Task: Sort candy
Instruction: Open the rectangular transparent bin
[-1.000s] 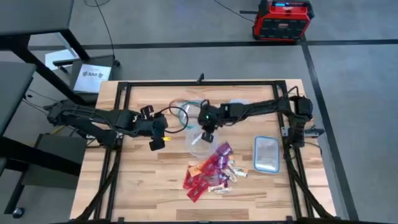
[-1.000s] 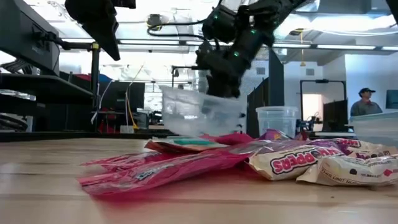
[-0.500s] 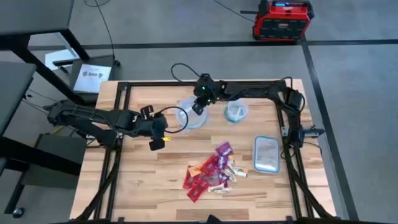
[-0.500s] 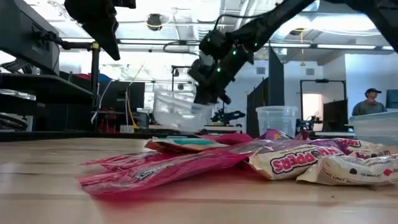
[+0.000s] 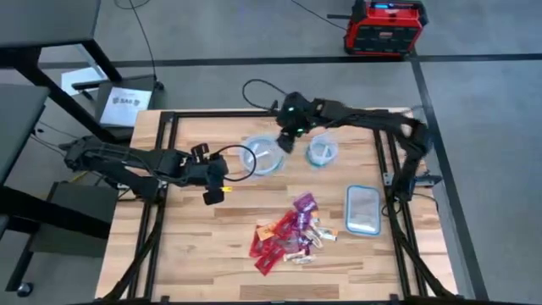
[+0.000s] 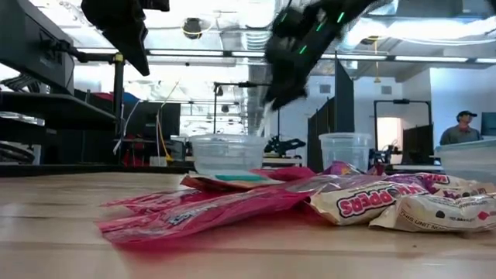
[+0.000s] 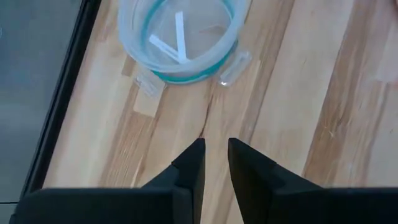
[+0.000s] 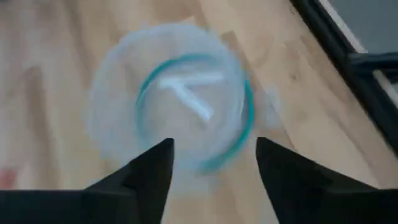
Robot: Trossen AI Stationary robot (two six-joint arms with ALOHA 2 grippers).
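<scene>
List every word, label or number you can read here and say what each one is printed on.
"PPERS", the visible end of a cut-off word: on a candy packet in the low view.
Pink candy packet: lettering too blurred to read.
Paper sheet beside the table: print too small.
Red case on the floor: label too small.

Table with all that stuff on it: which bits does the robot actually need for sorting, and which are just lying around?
Part of the job:
- candy, heaped at the table's near side
- two clear bowls and clear tub, likely for sorting into
- right gripper, open above one bowl
- left gripper, waiting

Just lying about:
- red box on the floor
- paper beside the table
</scene>
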